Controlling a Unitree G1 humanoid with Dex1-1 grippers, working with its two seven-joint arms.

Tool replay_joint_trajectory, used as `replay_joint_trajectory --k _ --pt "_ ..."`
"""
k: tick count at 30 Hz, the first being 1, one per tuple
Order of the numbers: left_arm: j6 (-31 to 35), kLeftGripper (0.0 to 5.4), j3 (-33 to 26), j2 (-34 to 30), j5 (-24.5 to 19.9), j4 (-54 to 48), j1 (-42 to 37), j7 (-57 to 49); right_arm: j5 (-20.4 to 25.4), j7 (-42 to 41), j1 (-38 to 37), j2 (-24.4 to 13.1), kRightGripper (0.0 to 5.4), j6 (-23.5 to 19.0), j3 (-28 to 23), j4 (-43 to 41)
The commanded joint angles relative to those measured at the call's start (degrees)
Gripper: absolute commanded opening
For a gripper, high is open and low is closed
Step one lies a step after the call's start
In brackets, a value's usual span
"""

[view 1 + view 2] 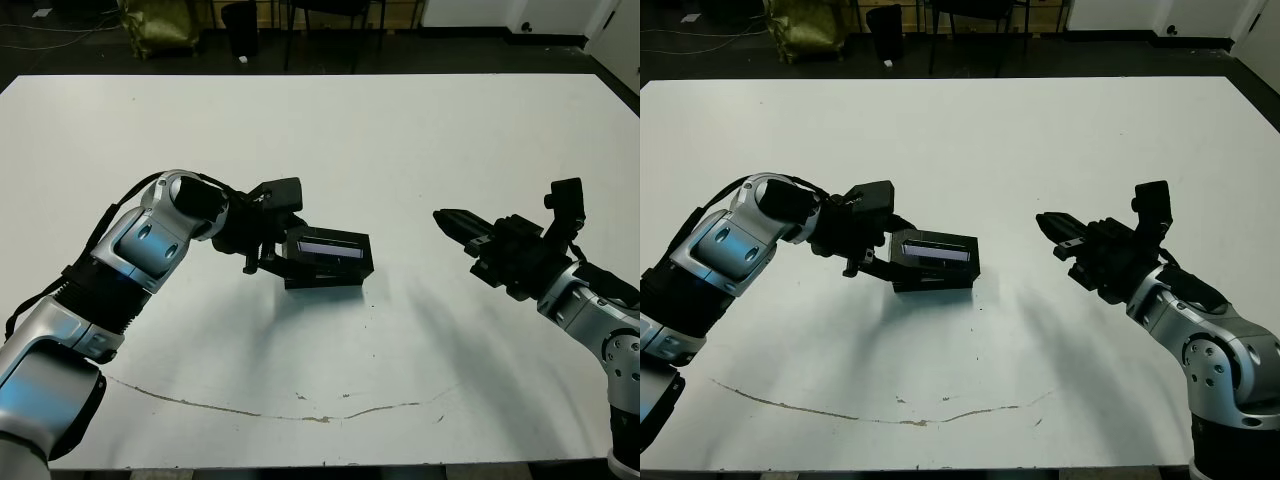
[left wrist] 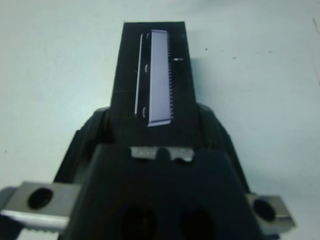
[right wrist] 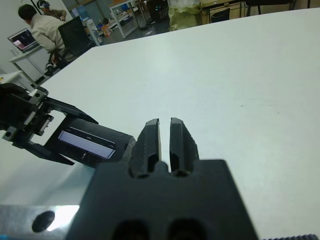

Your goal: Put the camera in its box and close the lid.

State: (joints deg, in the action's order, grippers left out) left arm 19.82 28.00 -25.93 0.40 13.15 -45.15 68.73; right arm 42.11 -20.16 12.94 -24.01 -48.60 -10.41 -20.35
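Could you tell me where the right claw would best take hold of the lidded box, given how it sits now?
Probably by its free short end, coming in from the robot's right. The box, with the lid on top, is a long narrow oblong tilted up off the table, and the left claw already straddles its left end. The right claw, fingers together, would need to open first.

One white rectangular surface [image 1: 400, 130] carries one black rectangular lid with a pale grey-lilac strip [image 1: 330, 250]. Two black two-fingered claws show: the left claw [image 1: 275, 262] and the right claw [image 1: 452, 222]. Two people show beyond.
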Motion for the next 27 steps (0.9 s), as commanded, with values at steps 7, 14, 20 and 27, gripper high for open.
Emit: replay_joint_trajectory --k 7,14,20,27 --pt "-0.15 2.42 0.54 1.70 1.96 3.17 0.37 -0.52 0.38 1.15 -1.59 0.54 0.00 -1.45 -0.29 -1.20" --pt "-1.32 2.42 0.60 2.03 3.36 4.15 0.16 -1.63 1.69 2.07 -2.35 0.83 0.00 -2.57 -0.78 -2.15" --pt "-1.00 2.42 0.25 1.98 4.18 4.70 0.27 -2.10 2.42 2.49 -2.85 0.61 0.00 -3.39 -1.07 -3.01" --pt "-0.91 2.42 -0.39 1.59 4.38 6.98 -0.30 -2.22 2.63 2.08 -3.36 0.31 0.00 -3.29 -1.13 -3.39"
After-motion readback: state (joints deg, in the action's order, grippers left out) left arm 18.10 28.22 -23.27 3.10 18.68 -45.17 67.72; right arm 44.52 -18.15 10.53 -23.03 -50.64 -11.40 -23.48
